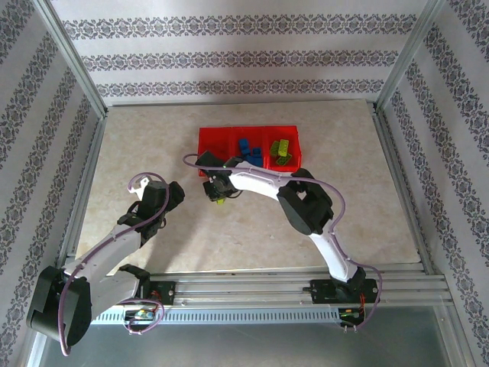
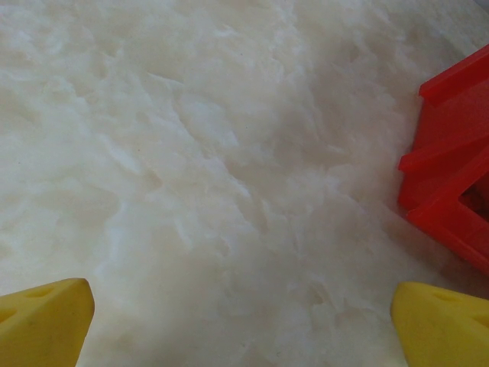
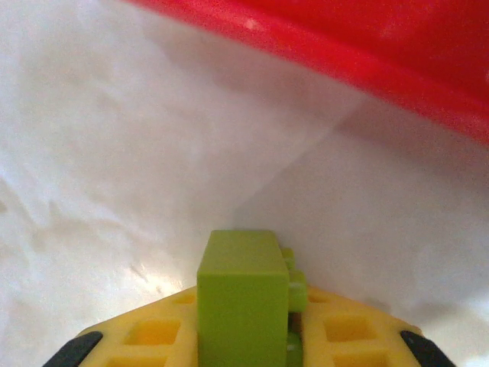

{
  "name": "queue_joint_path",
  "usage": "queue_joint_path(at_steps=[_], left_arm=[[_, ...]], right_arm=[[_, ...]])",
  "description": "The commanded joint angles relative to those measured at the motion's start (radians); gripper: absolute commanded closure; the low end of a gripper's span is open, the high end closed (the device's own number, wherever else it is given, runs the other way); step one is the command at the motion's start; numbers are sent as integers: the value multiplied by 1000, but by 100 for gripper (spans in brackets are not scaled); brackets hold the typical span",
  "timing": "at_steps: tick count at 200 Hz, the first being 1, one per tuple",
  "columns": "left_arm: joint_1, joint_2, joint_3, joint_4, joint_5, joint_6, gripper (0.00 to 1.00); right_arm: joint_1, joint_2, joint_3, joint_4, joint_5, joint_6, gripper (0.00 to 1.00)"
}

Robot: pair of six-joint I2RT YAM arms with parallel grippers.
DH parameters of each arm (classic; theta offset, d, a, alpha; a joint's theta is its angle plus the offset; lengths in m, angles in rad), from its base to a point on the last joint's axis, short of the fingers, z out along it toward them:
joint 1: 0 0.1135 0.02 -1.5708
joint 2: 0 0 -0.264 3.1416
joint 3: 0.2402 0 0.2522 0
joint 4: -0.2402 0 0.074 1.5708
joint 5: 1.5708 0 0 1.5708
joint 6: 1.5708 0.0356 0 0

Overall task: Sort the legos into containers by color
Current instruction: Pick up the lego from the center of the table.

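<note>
Three joined red containers sit in a row toward the far side of the table. The middle bin holds blue legos and the right bin holds yellow-green legos. What lies in the left bin is hard to make out against the red plastic.

The right end effector is just in front of the left bin's near wall, outside the tray. It is clenched on one yellow-green lego. In the right wrist view the brick stands upright between the yellow fingers, with pale table beneath it and the red bin wall across the top. I cannot tell whether the brick touches the table.

The left end effector is over bare table, well to the left of the tray. It is released, its two yellow fingertips spread wide with nothing between them. A corner of the red tray shows at the right edge of the left wrist view.
</note>
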Motion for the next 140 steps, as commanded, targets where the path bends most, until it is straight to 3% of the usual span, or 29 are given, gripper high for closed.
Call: queue_joint_path(at_steps=[1, 88, 140], left_arm=[[19, 1, 1, 23, -3, -8, 0], [19, 1, 4, 26, 5, -6, 0], [20, 3, 13, 24, 9, 4, 0]], right_arm=[[4, -60, -79, -30, 23, 1, 79], [-87, -367, -304, 7, 157, 15, 83], [-231, -491, -367, 19, 184, -17, 82]])
